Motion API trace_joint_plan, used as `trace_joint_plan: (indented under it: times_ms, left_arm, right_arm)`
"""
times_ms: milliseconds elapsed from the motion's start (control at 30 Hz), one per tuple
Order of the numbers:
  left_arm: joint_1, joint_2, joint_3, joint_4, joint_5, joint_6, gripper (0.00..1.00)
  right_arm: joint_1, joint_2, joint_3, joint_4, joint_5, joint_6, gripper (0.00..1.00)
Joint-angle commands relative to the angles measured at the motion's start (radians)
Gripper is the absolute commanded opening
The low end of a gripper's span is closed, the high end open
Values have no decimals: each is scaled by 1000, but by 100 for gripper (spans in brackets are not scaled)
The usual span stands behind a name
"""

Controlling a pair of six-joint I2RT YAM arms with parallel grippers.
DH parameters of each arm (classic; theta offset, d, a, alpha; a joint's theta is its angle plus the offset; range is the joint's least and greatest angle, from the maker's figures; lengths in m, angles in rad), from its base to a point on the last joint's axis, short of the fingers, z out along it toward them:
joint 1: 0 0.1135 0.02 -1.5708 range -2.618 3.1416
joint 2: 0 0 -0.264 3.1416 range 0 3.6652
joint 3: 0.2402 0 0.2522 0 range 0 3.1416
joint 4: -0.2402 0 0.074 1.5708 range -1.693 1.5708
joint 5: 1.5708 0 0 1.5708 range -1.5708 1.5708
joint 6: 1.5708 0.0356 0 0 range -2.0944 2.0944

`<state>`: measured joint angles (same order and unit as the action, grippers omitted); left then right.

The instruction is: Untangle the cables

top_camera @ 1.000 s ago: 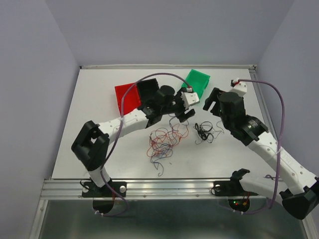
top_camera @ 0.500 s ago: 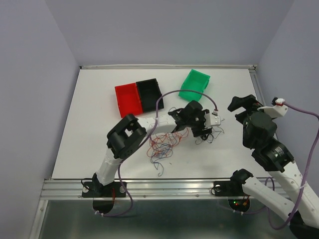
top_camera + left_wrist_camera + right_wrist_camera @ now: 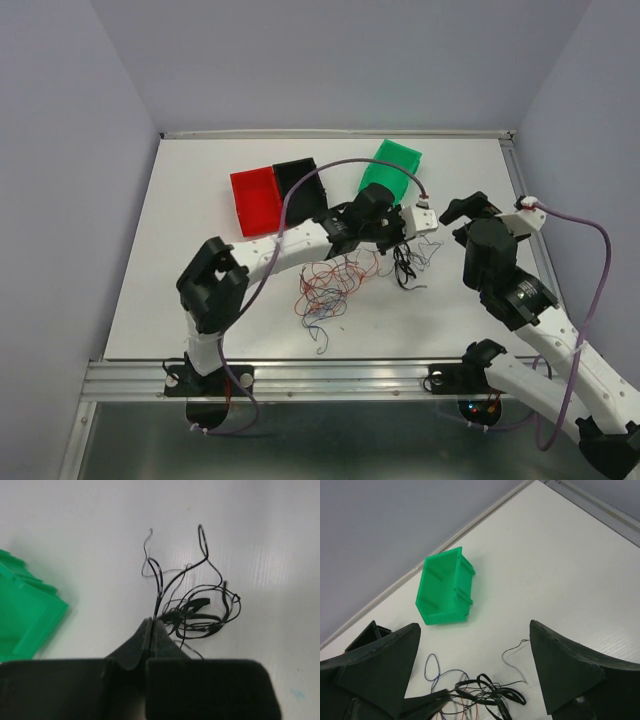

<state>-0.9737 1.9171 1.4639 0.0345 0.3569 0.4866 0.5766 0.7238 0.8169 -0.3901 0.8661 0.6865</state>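
Observation:
The cables lie in two heaps on the white table: a red, orange and blue tangle and a black tangle to its right. My left gripper is at the black tangle's far edge. In the left wrist view this gripper is shut on one black strand that leads up from the black tangle. My right gripper hangs open to the right of it. In the right wrist view it stands wide over the black cables, holding nothing.
Three bins stand at the back of the table: red, black and green. The green bin lies just beyond the left gripper, and also shows at the left wrist view's left edge.
My left gripper has swung over to the black tangle and shut on a black strand, then pulled back a little. My right arm has drawn back and turned toward the tangle, still open.

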Motion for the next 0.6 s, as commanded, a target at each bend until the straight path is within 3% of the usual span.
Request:
trace_joint_plan:
  times_ms: [0, 300, 567]
  left_arm:
    - [-2, -287, 13, 24, -10, -75, 0]
    - [-2, -510, 65, -71, -76, -138, 0]
    - [0, -589, 56, -53, -167, -122, 0]
  right_arm:
    - [-3, 51, -45, 128, -65, 22, 95]
    - [-3, 11, -133, 275, -216, -54, 95]
    - [-1, -11, -177, 373, -343, -108, 96]
